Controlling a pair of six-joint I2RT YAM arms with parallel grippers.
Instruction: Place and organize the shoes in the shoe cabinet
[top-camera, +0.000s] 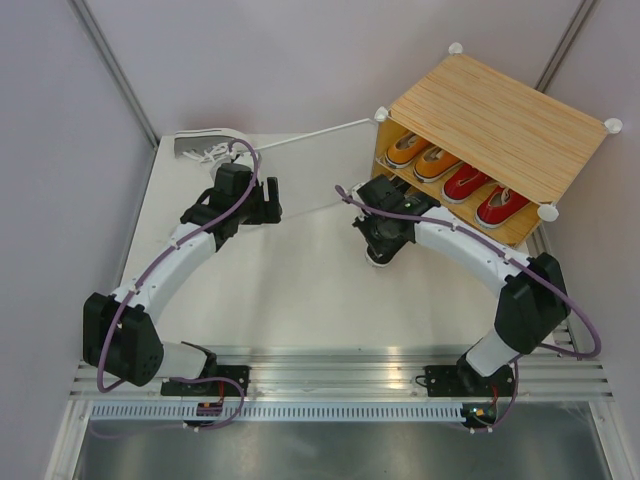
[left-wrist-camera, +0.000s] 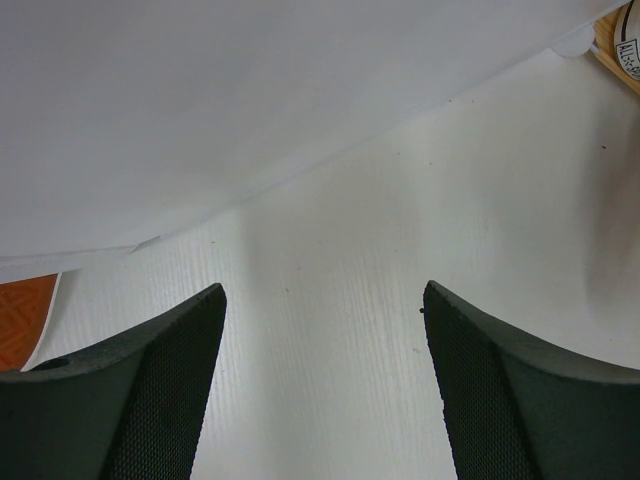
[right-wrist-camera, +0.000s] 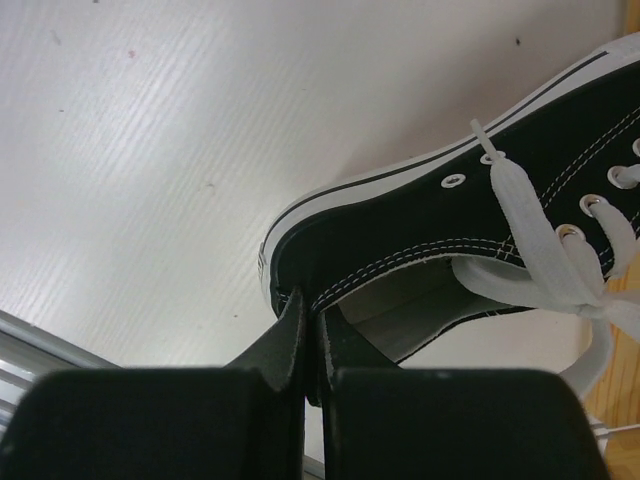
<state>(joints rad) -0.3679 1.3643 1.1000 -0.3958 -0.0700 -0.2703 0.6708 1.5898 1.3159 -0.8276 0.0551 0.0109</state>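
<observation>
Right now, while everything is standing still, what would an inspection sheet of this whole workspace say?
Surface: white ribbed tabletop, a few tiny specks.
Job's things: wood-topped shoe cabinet holds two orange canvas sneakers and two red canvas sneakers; grey sneaker at the far left corner; black canvas sneaker in front of the cabinet.
Clutter: nothing seen.
Grippers: left gripper open and empty; right gripper shut on the black sneaker's heel edge.
Cables: purple cables run along both arms.
Surroundings: pale walls; aluminium rail under the arm bases.
</observation>
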